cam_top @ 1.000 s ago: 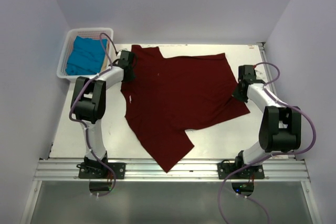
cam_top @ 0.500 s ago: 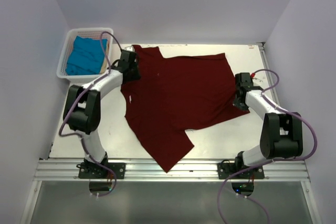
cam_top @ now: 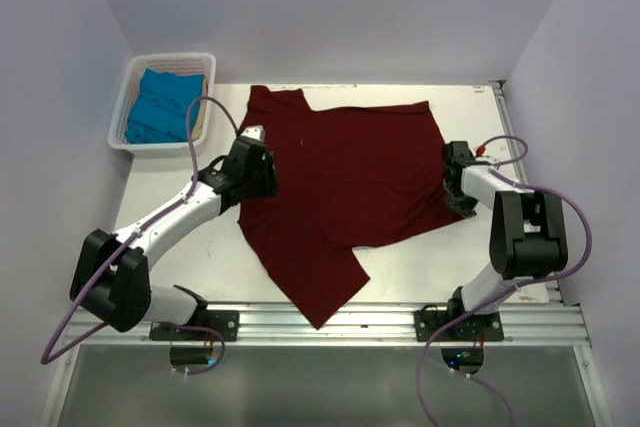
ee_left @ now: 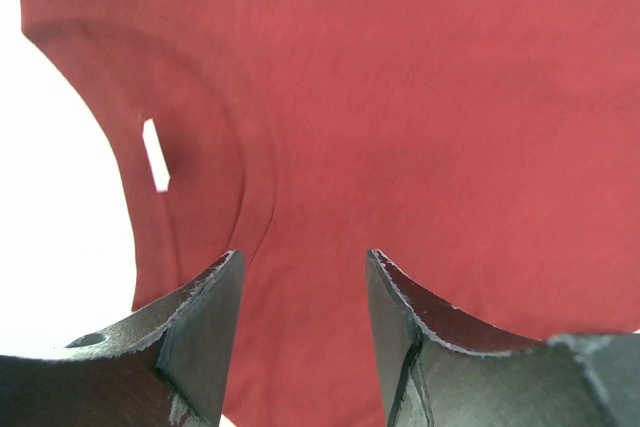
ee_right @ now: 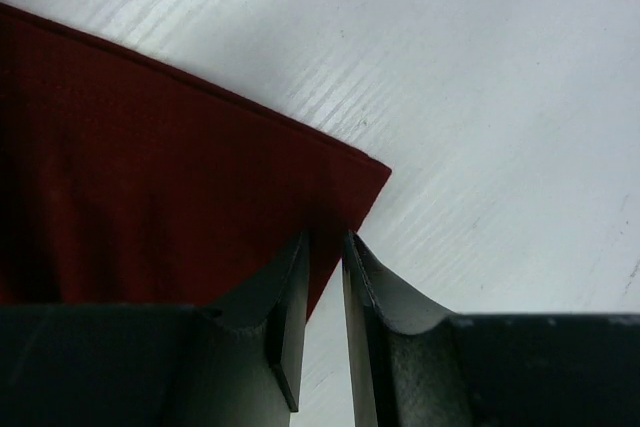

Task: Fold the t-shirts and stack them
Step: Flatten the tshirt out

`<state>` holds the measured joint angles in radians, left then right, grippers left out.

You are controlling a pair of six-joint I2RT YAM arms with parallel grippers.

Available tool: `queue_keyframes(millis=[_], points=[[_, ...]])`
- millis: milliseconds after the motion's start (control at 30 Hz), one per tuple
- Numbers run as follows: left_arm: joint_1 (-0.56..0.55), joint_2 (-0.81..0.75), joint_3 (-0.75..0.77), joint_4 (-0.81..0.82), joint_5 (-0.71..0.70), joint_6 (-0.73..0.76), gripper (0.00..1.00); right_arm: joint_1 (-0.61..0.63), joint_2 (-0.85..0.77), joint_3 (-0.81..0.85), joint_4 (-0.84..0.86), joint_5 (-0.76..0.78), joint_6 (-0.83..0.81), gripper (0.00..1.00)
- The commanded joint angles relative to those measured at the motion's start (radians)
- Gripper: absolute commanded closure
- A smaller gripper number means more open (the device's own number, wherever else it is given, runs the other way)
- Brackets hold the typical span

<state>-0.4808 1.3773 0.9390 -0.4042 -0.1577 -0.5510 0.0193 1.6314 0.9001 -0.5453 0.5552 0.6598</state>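
A large maroon t-shirt [cam_top: 345, 182] lies spread flat across the table, one sleeve pointing to the near edge. My left gripper [cam_top: 262, 175] hovers over its left side by the neckline; in the left wrist view the gripper [ee_left: 303, 259] is open, with only cloth [ee_left: 430, 97] and the collar label [ee_left: 155, 155] beneath. My right gripper [cam_top: 458, 197] sits at the shirt's right edge. In the right wrist view its jaws [ee_right: 325, 239] stand a narrow slit apart over the hem corner [ee_right: 340, 172], clamping nothing. A teal t-shirt [cam_top: 160, 107] lies in the basket.
The white slatted basket [cam_top: 128, 75] stands at the table's far left corner. White walls close in on both sides. A metal rail [cam_top: 330, 322] carrying the arm bases runs along the near edge. Bare tabletop [cam_top: 480, 117] shows to the right of the shirt.
Both grippers have gone from shut to open. The left arm swung from the far collar toward the near side; the right gripper shifted slightly nearer.
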Motion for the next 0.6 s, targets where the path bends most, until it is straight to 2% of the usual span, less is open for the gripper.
queue_keyframes(millis=[0, 167, 233, 333, 433, 567], points=[[-0.016, -0.076, -0.031, -0.047, -0.014, -0.044, 0.44, -0.009, 0.021, 0.046, 0.005, 0.038, 0.04, 0.75], [-0.036, -0.118, -0.06, -0.056, 0.007, -0.064, 0.44, -0.013, 0.008, 0.059, -0.014, 0.061, 0.05, 0.72], [-0.044, -0.127, -0.062, -0.061, 0.007, -0.066, 0.44, -0.015, -0.002, 0.06, -0.024, 0.075, 0.049, 0.65], [-0.05, -0.139, -0.06, -0.062, 0.007, -0.061, 0.43, -0.015, -0.028, 0.06, -0.039, 0.1, 0.046, 0.64], [-0.051, -0.141, -0.057, -0.065, 0.009, -0.052, 0.43, -0.015, -0.039, 0.065, -0.064, 0.13, 0.057, 0.58], [-0.051, -0.139, -0.065, -0.068, 0.018, -0.043, 0.43, -0.054, -0.021, 0.066, -0.07, 0.13, 0.073, 0.57]])
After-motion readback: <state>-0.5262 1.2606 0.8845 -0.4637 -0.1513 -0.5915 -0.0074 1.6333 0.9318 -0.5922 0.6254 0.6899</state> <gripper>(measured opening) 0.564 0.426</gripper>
